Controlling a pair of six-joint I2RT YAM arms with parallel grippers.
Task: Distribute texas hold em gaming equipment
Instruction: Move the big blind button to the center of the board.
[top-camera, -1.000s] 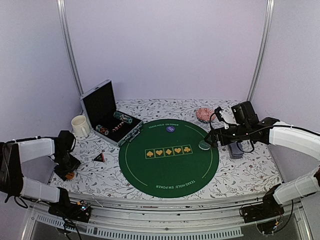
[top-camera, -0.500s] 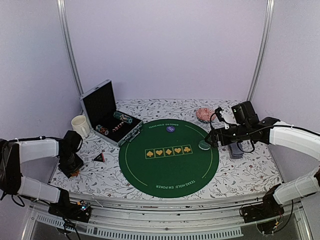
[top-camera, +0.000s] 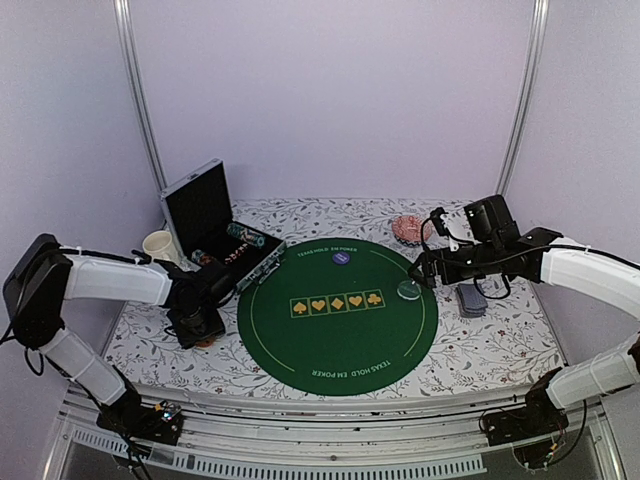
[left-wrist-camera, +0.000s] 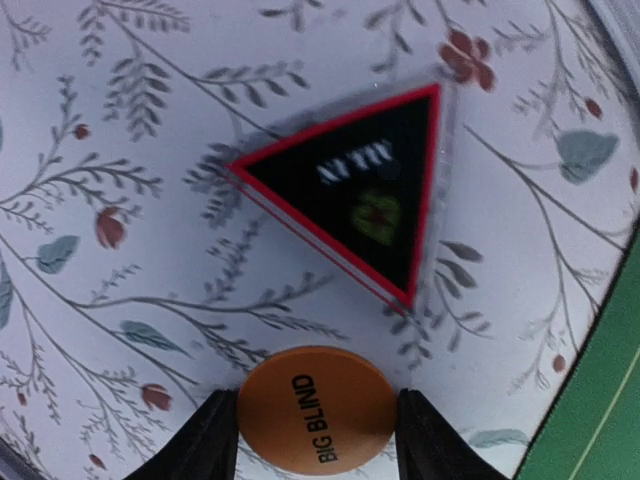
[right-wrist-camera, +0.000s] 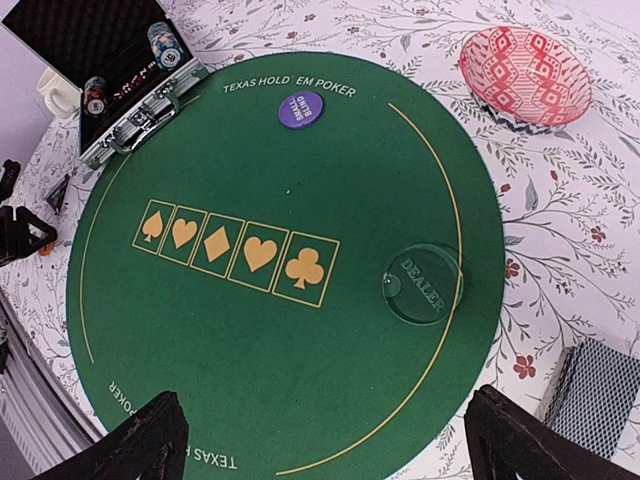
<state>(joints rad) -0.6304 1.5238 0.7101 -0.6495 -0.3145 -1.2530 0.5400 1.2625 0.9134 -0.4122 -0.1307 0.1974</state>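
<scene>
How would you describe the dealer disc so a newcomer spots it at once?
Find the round green poker mat. Near its right edge, beyond the club in the suit row, lies the dealer disc. Unlike the purple disc, it is clear and reads DEALER.

The left hand (left-wrist-camera: 318, 425) hangs low, half closed; the right hand (right-wrist-camera: 335, 445) gapes wide.

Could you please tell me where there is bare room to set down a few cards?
Bare: the near half of the round green felt mat, nearer than its yellow suit boxes, and the floral cloth in front of the blue-grey card deck. Crowded: the left, with open metal case, white mug, black triangular marker and left hand gripping the orange disc.
</scene>
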